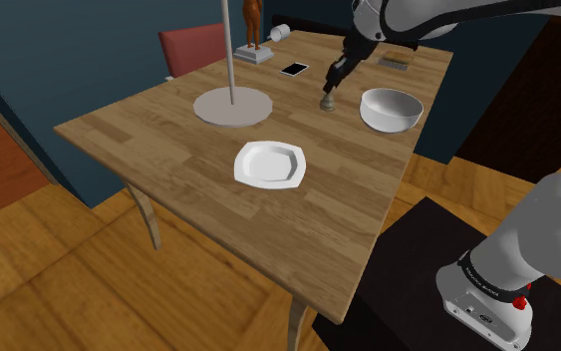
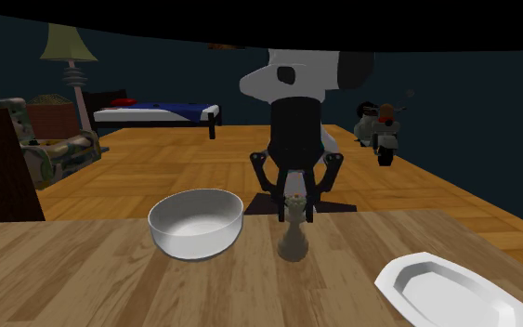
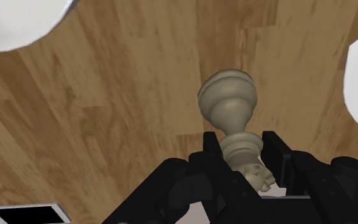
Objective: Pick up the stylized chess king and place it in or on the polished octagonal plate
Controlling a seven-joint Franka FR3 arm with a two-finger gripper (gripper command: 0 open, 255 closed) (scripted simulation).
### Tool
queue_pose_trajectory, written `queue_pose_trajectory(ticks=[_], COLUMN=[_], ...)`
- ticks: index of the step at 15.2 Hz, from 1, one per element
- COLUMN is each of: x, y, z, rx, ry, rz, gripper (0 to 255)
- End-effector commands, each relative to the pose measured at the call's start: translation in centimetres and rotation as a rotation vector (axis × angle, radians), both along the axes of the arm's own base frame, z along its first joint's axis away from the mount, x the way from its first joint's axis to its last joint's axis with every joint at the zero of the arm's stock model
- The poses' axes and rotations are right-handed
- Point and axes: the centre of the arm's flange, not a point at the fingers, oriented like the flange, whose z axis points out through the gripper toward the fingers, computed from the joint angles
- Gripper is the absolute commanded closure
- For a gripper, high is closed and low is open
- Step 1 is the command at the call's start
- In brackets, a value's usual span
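Note:
The chess king (image 1: pixel 327 100) is a pale tan turned piece standing upright on the wooden table (image 1: pixel 168 150), between the white bowl and the lamp base. My black gripper (image 1: pixel 333 78) comes down on it from above and is shut on its upper part. In the wrist view the fingers (image 3: pixel 212 147) clasp the king's (image 3: pixel 230 105) neck on both sides, its base toward the table. From the second exterior view the king (image 2: pixel 293 240) stands under my gripper (image 2: pixel 294 206). The octagonal plate (image 1: pixel 269 164) is white and lies nearer the table's front, apart from the king; its corner shows too (image 2: pixel 454 293).
A white bowl (image 1: pixel 392 108) stands close to the king on the shoulder view's right. A lamp's round base and pole (image 1: pixel 232 103) rise on its left. A phone (image 1: pixel 294 69), a small statue (image 1: pixel 254 35) and a dark flat object (image 1: pixel 396 62) lie at the far edge.

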Motion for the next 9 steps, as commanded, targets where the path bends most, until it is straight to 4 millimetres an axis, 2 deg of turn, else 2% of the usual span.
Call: queue_pose_trajectory(ticks=[1, 9], x=[-0.7, -2.6], y=[2.9, 13.3], z=[0.4, 0.8], rx=[0.0, 0.0], ry=[0.0, 0.0], rz=[-0.002, -0.002], gripper=[255, 255])
